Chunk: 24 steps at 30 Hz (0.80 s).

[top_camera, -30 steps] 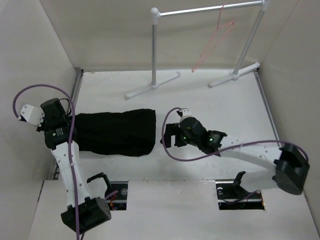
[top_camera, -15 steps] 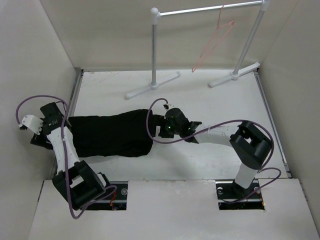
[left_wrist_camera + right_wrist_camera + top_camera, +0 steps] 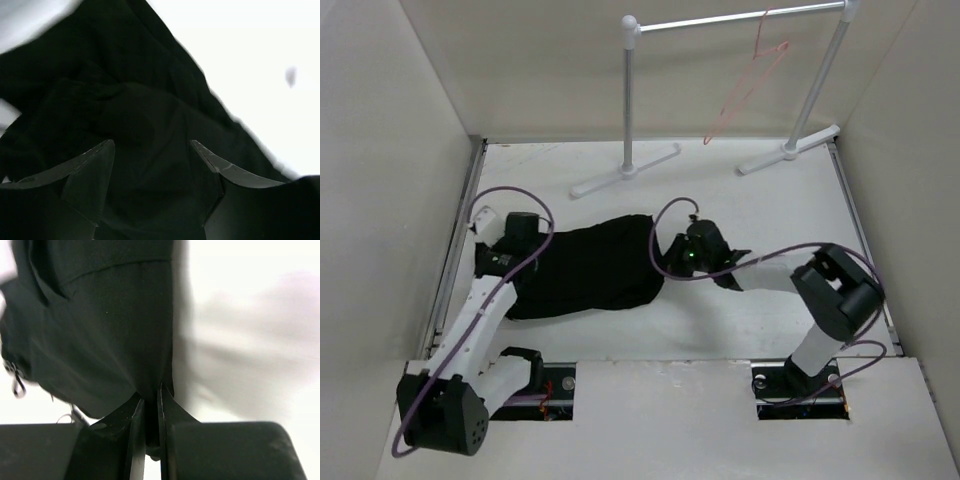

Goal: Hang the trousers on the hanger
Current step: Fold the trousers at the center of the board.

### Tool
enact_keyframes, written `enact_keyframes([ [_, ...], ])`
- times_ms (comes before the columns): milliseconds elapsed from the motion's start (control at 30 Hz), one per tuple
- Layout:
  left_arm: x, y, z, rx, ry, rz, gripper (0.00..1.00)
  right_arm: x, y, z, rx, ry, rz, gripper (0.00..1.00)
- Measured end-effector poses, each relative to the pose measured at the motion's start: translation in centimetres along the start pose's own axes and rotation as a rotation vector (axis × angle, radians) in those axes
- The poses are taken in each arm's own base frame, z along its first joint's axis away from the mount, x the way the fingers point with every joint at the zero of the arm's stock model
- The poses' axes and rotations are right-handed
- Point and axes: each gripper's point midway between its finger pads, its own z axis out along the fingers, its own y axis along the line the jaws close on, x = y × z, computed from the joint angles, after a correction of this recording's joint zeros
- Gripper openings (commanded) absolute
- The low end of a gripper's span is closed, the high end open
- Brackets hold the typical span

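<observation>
The black trousers [image 3: 585,268] lie crumpled on the white table between my two arms. My right gripper [image 3: 663,258] is at their right edge. In the right wrist view it [image 3: 151,392] is shut, with a fold of the trousers [image 3: 100,315] pinched between its fingers. My left gripper [image 3: 523,252] sits over the left end of the cloth. In the left wrist view its jaws [image 3: 151,145] stand apart with the trousers [image 3: 125,90] lying under and between them, not clamped. The pink-red wire hanger [image 3: 745,85] hangs from the rail at the back right.
The white-and-grey garment rail [image 3: 629,95] stands at the back on two splayed feet [image 3: 625,172]. Beige walls close in the table on the left and right. Purple cables [image 3: 665,235] loop over both arms, one above the trousers' right end.
The right gripper reached the trousers' right edge and shut on it. The left gripper opened, drew back left, then swung right over the left end. The trousers slid right and bunched.
</observation>
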Motion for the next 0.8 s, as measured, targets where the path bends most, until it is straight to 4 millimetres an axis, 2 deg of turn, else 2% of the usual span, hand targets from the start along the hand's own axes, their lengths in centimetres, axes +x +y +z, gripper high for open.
enact_keyframes([
  [100, 4.6, -3.4, -1.1, 0.113, 0.112, 0.083, 0.58, -2.8, -2.5, -3.6, 0.029, -0.097, 0.033, 0.16],
  [167, 6.5, -5.4, -2.0, 0.182, 0.151, 0.107, 0.58, -3.8, -4.1, -5.7, 0.055, -0.159, 0.046, 0.22],
  [233, 7.8, -6.8, -2.9, 0.238, 0.176, 0.115, 0.58, -3.2, -5.7, -7.4, 0.085, -0.182, 0.046, 0.39],
  [333, 8.7, -7.7, -3.3, 0.278, 0.193, 0.093, 0.57, -1.0, -7.8, -9.6, 0.136, -0.170, 0.042, 0.74],
  [367, 8.9, -7.6, -3.1, 0.275, 0.195, 0.086, 0.57, -0.6, -8.1, -10.4, 0.145, -0.173, 0.040, 0.81],
  [433, 9.1, -6.9, -2.7, 0.258, 0.200, 0.078, 0.57, -0.6, -8.1, -12.3, 0.156, -0.198, 0.024, 0.86],
  [500, 8.9, -6.4, -2.4, 0.245, 0.197, 0.063, 0.54, -1.4, -7.0, -14.2, 0.135, -0.245, -0.011, 0.77],
  [533, 8.5, -6.3, -2.4, 0.244, 0.192, 0.049, 0.54, -1.9, -6.5, -15.1, 0.126, -0.269, -0.027, 0.68],
  [600, 7.6, -6.4, -2.6, 0.261, 0.179, 0.022, 0.53, -3.1, -4.9, -16.6, 0.106, -0.303, -0.065, 0.36],
  [633, 7.3, -6.5, -2.8, 0.274, 0.173, 0.016, 0.53, -3.6, -4.0, -17.0, 0.096, -0.309, -0.084, 0.25],
  [667, 7.0, -6.7, -3.0, 0.287, 0.170, 0.016, 0.53, -4.1, -3.0, -17.2, 0.084, -0.308, -0.102, 0.19],
  [733, 6.8, -7.1, -3.1, 0.303, 0.167, 0.021, 0.52, -4.6, -0.6, -16.8, 0.046, -0.273, -0.138, 0.15],
  [800, 6.9, -7.1, -2.7, 0.299, 0.180, 0.025, 0.49, -4.5, 1.4, -15.4, 0.013, -0.216, -0.172, 0.15],
])
